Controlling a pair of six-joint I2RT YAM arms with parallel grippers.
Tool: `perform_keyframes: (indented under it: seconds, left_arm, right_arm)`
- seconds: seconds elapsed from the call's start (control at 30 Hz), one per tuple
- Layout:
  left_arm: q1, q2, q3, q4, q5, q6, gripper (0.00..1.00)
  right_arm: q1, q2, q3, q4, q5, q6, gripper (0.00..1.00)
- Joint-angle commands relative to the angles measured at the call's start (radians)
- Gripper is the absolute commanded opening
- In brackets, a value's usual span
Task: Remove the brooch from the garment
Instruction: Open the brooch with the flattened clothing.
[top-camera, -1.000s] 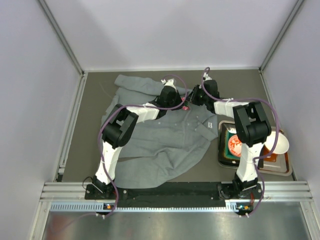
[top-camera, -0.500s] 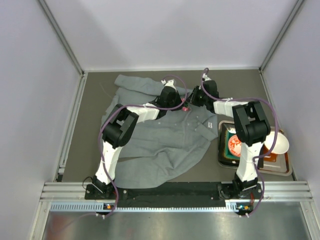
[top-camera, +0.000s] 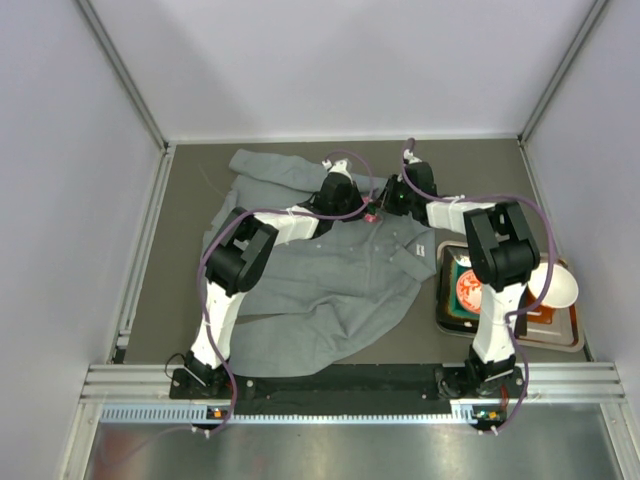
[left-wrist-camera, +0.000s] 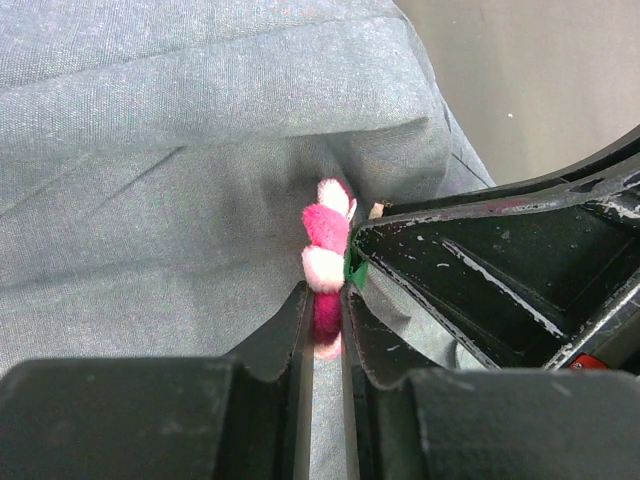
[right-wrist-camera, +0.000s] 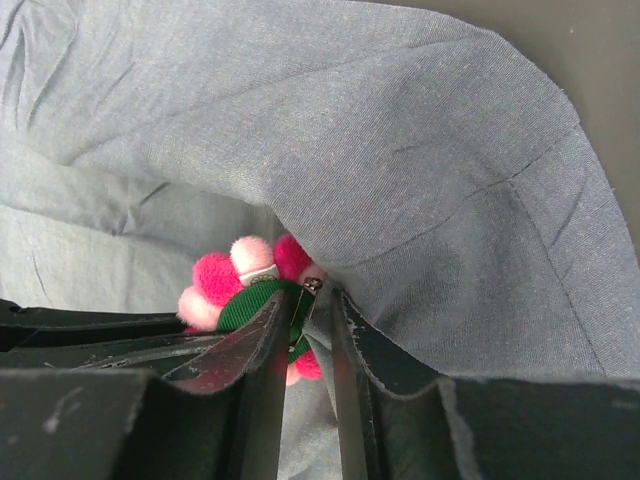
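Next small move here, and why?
Probably ease the left end effector back, drawing the brooch off the shirt: it pinches the petals, and the right end effector sits at the fabric fold beside it.

A robotics lab test cell. White panel walls (top-camera: 330, 60) and aluminium rails (top-camera: 120, 385) box in a dark tabletop (top-camera: 185, 230).

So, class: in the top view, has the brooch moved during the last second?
No. The brooch stays on the garment, equally far from the left rim of the tray.
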Motion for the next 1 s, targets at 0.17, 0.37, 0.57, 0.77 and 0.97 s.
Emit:
perform_keyframes:
  seconds: [0.17, 0.37, 0.57, 0.77, 0.97]
  left_arm:
    - [0.000, -0.009, 0.039, 0.086, 0.019, -0.021, 0.00]
    - [0.000, -0.005, 0.027, 0.101, 0.022, -0.041, 0.00]
    - [0.002, 0.002, 0.023, 0.117, 0.039, -0.059, 0.00]
    - [0.000, 0.001, 0.018, 0.121, 0.040, -0.062, 0.00]
    - [0.002, 0.001, 0.012, 0.123, 0.037, -0.061, 0.00]
  right_arm:
    - [0.029, 0.016, 0.008, 0.040, -0.034, 0.066, 0.17]
    - [0.058, 0.013, 0.025, 0.031, -0.019, 0.092, 0.15]
    - [0.080, 0.017, 0.049, -0.001, -0.009, 0.105, 0.22]
    - [0.093, 0.010, 0.054, -0.012, 0.009, 0.109, 0.13]
    - [0.093, 0.020, 0.066, -0.021, 0.011, 0.106, 0.05]
